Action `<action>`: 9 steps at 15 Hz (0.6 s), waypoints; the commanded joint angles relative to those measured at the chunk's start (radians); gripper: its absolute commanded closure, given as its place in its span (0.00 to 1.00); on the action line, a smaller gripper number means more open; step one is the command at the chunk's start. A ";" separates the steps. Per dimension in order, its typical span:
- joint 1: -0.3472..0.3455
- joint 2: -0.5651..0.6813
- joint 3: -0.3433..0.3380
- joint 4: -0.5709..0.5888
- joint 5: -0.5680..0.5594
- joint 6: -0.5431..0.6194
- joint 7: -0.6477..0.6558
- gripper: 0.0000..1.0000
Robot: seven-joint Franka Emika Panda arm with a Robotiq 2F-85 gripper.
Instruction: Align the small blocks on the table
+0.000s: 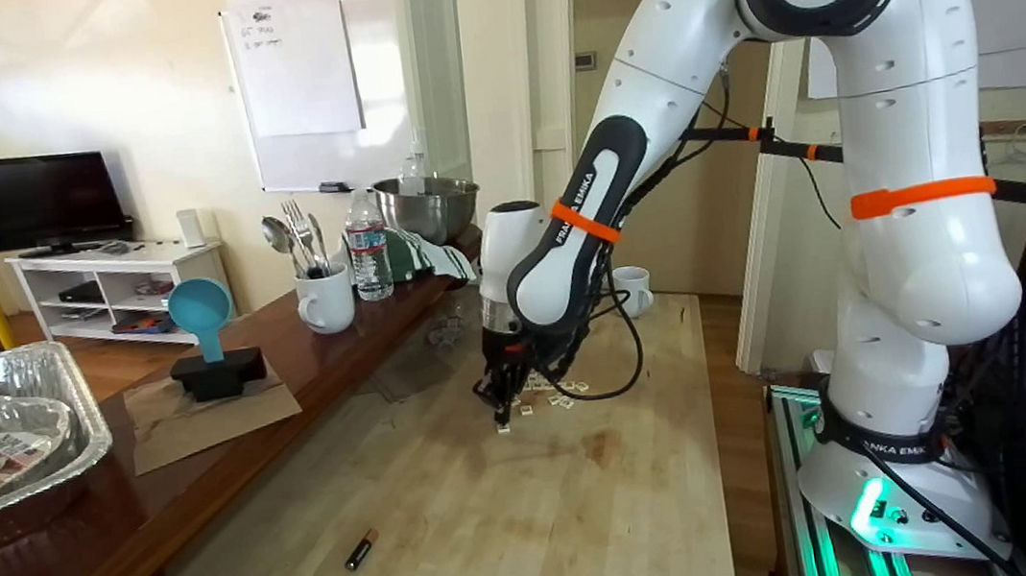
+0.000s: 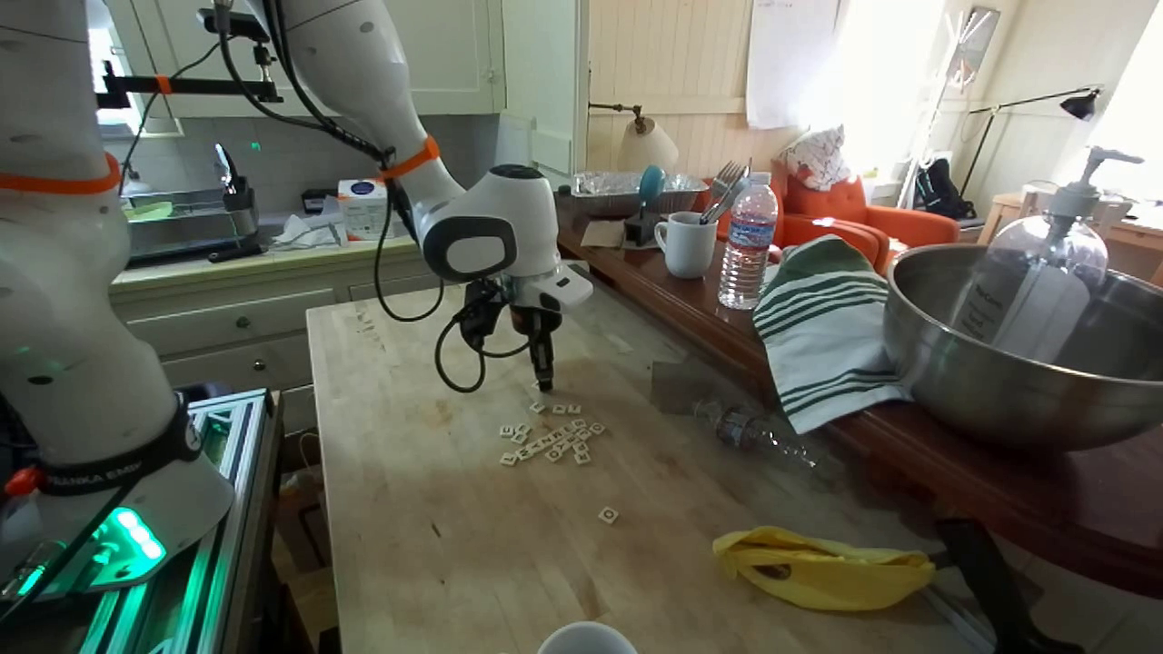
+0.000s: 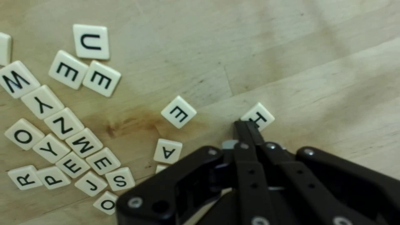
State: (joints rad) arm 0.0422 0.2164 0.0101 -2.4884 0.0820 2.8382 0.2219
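Closest in the wrist view, the gripper (image 3: 246,123) has its two fingers pressed together, their tips over one edge of the H block (image 3: 264,115) and hiding part of it; whether they touch it I cannot tell; left of that, an E block (image 3: 178,112) and an A block (image 3: 168,151) lie loose between the H block and the main cluster of small blocks (image 3: 64,123), where a slanting row runs W, Y, N, M, E, S, with others packed close below it and a few above; all lie on the table (image 2: 409,545); in an exterior view a black cable (image 1: 603,398) crosses in front of part of the cluster; one stray block (image 2: 608,515) sits well apart; farther out on the table are a battery (image 1: 361,550), a clear bottle (image 2: 740,427) on its side and a white mug (image 1: 634,292), with a yellow object (image 2: 827,574) near the dark wooden ledge (image 2: 1072,495); the ledge bears a cutlery mug (image 1: 326,301), an upright water bottle (image 2: 750,245), a striped towel (image 2: 822,336), a steel bowl (image 2: 963,400) with a pump bottle (image 2: 1036,291) inside, and a foil tray (image 1: 83,414); beyond stand a television (image 1: 30,203) on a white cabinet (image 1: 206,264) and orange armchairs (image 2: 895,225).
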 commanded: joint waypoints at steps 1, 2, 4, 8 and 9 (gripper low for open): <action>0.023 -0.066 -0.029 -0.060 -0.049 -0.033 0.026 1.00; 0.023 -0.077 -0.030 -0.072 -0.056 -0.034 0.027 1.00; 0.025 -0.096 -0.041 -0.097 -0.084 -0.020 0.038 1.00; 0.018 -0.118 -0.062 -0.132 -0.148 0.007 0.079 1.00; 0.015 -0.113 -0.075 -0.133 -0.170 0.020 0.102 1.00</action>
State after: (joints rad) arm 0.0492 0.1323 -0.0317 -2.5825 -0.0312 2.8369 0.2621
